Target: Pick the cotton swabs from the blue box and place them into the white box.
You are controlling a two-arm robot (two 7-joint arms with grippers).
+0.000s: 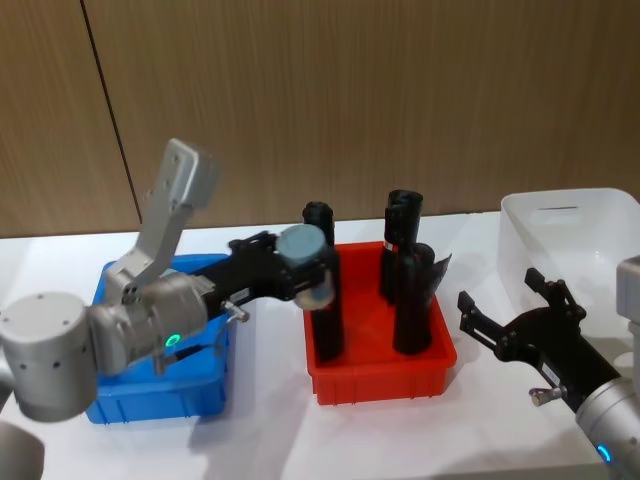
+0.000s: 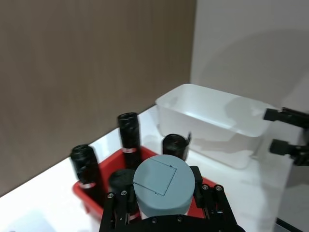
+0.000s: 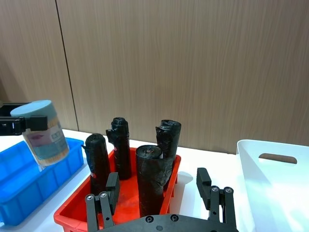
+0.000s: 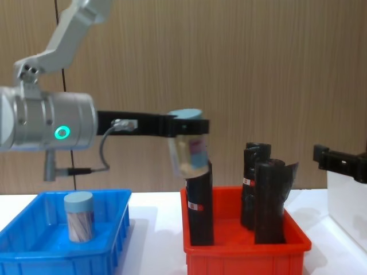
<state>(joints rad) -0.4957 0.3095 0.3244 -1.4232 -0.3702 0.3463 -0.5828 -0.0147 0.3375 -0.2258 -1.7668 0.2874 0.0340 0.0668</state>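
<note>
The left gripper [image 1: 296, 268] reaches out sideways from over the blue box [image 1: 150, 405] and is clamped on a jar of cotton swabs [image 4: 189, 150], its black fingers closed against the jar's upper part just under the pale lid. The jar hangs well clear of the table [image 1: 260, 440], over the left side of the red bin [image 1: 380, 378]. Its base is just above the top of the nearest of the black rolls [image 4: 199, 206]; whether the two touch I cannot tell. Its long axis runs close to vertical with the lid up. It is tipped a little, so the lid leans toward the robot's left and the base toward the right, and the label faces the chest camera. A second jar [image 4: 78, 216] stands upright in the blue box, lid up, near the middle of the floor and apart from the walls. The right gripper [image 1: 508, 302] sits low between the red bin and the white box [image 1: 560, 215], its fingers spread wide with nothing between them. The white box stands at the robot's far right, beyond the red bin.
</note>
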